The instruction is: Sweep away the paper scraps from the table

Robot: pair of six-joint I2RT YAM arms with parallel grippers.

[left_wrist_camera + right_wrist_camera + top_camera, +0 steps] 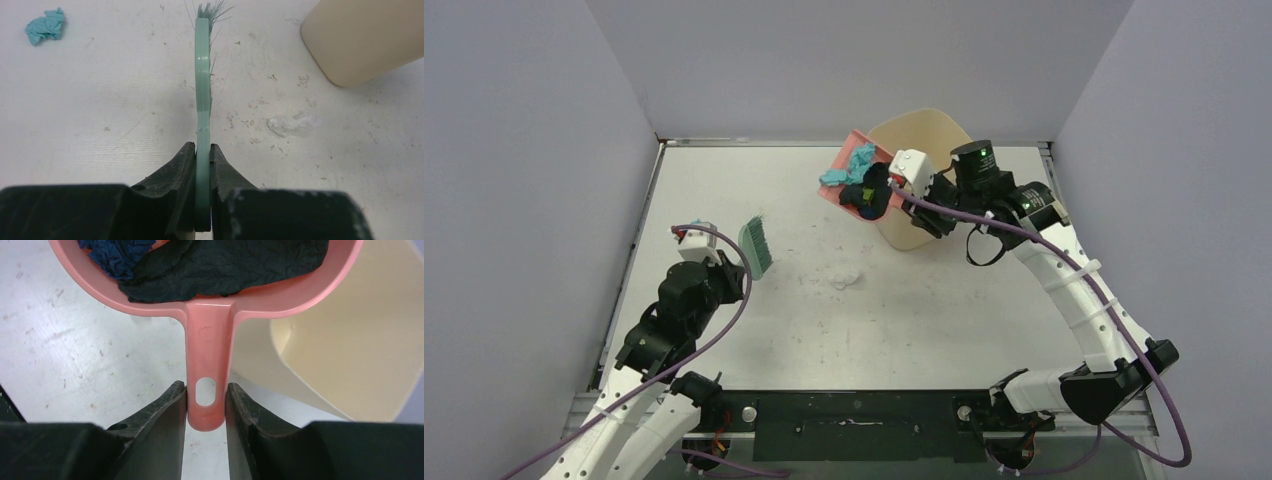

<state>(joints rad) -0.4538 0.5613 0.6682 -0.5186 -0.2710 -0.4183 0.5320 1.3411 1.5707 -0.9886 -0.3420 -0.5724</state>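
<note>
two grips logged, both closed on tools. found left gripper (202, 150) pinched tight on the thin flat handle of the green brush (202, 75), one finger pressed to each face. noted brush turned edge-on to the wrist camera, bristles at the far end, pointing away over the table (100, 125). found right gripper (205, 390) clamped on the end of the pink dustpan (207, 340) handle, fingers touching the plastic on either side of the hang hole.

paper scraps (860, 180): logged most of them inside the dustpan, straight ahead of the right fingertips, past the length of the handle. noted black scrap (225, 265) filling the middle of the pan, dark blue scrap (117, 255) at its left, teal scrap (852, 163) toward the pan's far lip in the top view. saw pan raised off the table and tilted, at the left rim of the beige bin (325, 355); could not tell whether it hung over the opening.

noted two more scraps lying on the table. found white scrap (291, 124) to the right of the brush, near it but not touching, ahead of the left fingers; placed it between brush head and bin in the top view. found second teal scrap (46, 25) off to the left of the bristle end, well apart from brush and fingers alike.
</note>
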